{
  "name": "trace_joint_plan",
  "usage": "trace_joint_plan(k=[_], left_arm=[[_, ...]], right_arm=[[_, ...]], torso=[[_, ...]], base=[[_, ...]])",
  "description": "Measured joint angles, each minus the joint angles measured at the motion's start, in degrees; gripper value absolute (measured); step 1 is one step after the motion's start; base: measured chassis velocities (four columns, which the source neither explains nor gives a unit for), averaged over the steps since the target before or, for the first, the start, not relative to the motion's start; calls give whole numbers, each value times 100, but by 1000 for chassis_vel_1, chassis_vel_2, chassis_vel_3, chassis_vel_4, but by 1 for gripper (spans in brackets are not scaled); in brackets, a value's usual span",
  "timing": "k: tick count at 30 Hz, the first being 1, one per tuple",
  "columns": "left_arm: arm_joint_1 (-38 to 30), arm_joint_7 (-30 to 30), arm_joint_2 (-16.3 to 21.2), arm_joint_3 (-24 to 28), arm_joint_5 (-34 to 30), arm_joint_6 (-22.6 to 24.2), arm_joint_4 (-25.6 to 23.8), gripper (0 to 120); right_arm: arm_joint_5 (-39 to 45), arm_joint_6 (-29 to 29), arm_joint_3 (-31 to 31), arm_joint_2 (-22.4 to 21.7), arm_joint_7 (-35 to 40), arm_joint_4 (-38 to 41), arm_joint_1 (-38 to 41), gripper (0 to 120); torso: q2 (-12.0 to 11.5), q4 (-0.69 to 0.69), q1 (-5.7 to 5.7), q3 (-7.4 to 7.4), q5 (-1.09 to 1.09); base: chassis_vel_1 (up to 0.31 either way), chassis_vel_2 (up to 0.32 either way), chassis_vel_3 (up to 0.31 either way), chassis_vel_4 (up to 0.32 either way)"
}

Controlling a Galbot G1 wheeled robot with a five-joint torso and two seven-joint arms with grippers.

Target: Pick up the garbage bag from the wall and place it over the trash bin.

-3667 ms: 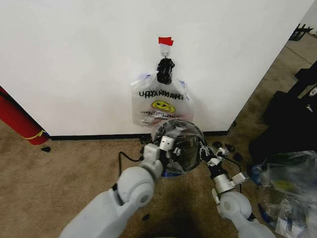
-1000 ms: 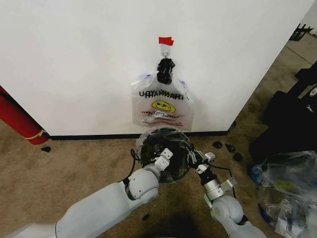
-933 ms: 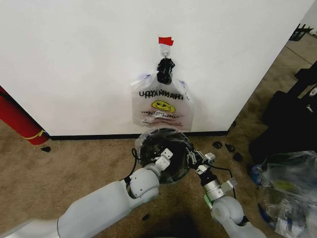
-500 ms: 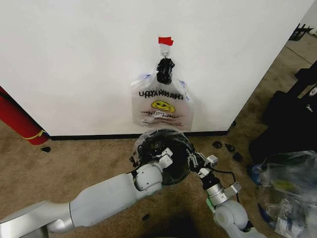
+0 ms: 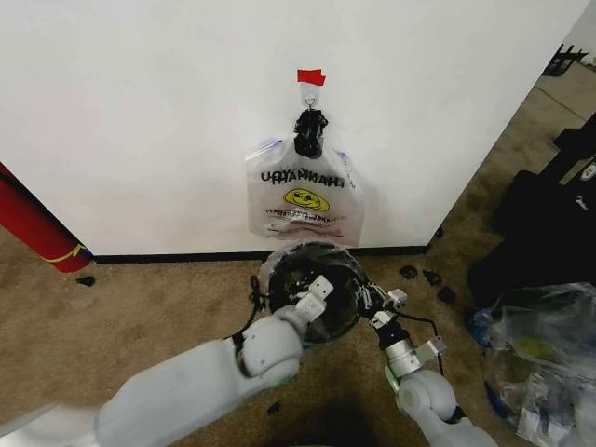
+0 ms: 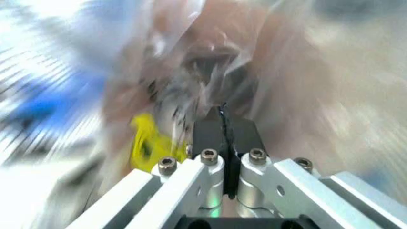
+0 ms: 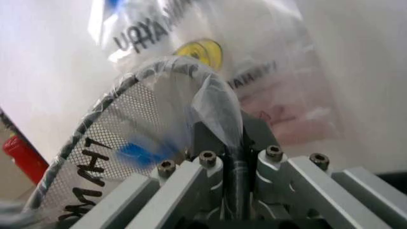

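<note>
Left pincer (image 5: 315, 291) at lower centre of the head view, over the mouth of the trash bin (image 5: 349, 307); in the left wrist view (image 6: 224, 125), fingers pressed together and pushing into thin film from the garbage bag (image 6: 210, 52), with a yellow patch just beside the left finger. Right pincer (image 5: 377, 300) just right of centre, at the bin's right rim; in its own wrist view (image 7: 232, 138), fingers clamped shut on a flap of the same clear plastic, pulled over the wire-mesh rim (image 7: 137, 83). Bag draped across and into the round black bin (image 7: 95, 143), film glinting around the rim in the head view (image 5: 279, 265). Directly above the bin, a flat bundle of like bags (image 5: 303, 200) hanging from a black clip (image 5: 309, 132) on the white wall (image 5: 140, 112), red tape (image 5: 310, 76) above it. Long red cylinder (image 5: 28, 223) at the left edge, leaning at the black baseboard (image 5: 168, 256). Big clear sack (image 5: 540, 345) on the carpet at lower right.
</note>
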Motion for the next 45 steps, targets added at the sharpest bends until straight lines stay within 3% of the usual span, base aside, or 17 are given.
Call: trace_joint_plan(k=[3, 4, 5, 6, 10, 11, 13, 20, 32, 45], left_arm=[[534, 66, 206, -496, 187, 0, -627, 0], [534, 66, 206, -496, 187, 0, -627, 0], [879, 110, 277, -871, 306, 0, -978, 0], [1771, 412, 349, -2065, 808, -1, -1672, 0], [3060, 893, 246, -3176, 2114, -503, -2130, 0], [3060, 893, 246, -3176, 2114, -503, -2130, 0], [3506, 950, 136, -3497, 2692, -838, -2178, 0], [3830, 795, -54, -3611, 2956, -1120, -2007, 0], [4161, 655, -169, -3712, 3047, -1234, -2069, 0], [4317, 640, -186, -3723, 3055, -1219, -2027, 0]], right_arm=[[268, -121, -69, 7, 120, -48, 35, 1], [268, -121, -69, 7, 120, -48, 35, 1], [479, -207, -98, 11, 202, -32, 18, 1], [1032, -432, -185, 15, 501, 154, -80, 1], [1598, -738, -297, 11, 1127, 405, -240, 1], [1598, -738, -297, 11, 1127, 405, -240, 1], [1814, -1060, -317, 7, 1637, 680, -329, 1], [1608, -1811, -346, -40, 2720, 1225, -459, 1], [1048, -2089, -262, -49, 2951, 1033, -589, 1], [1091, -2221, -5, -302, 2962, 1634, -971, 43]], torso=[[0, -2, -1, 0, 0], [0, -2, -1, 0, 0], [0, -2, -1, 0, 0], [1, -3, -1, -1, 0], [1, 0, -1, -1, -1], [1, 0, -1, -1, -1], [1, -1, -1, -1, 0], [1, -3, -1, 0, 1], [2, -3, 0, -1, -1], [0, -2, 0, 1, 1]], base=[[0, 0, 0, 0], [0, 0, 0, 0], [0, 0, 0, 0], [0, 0, 0, 0], [0, 0, 0, 0], [0, 0, 0, 0], [0, 0, 0, 0], [0, 0, 0, 0], [0, 0, 0, 0], [0, 0, 0, 0]])
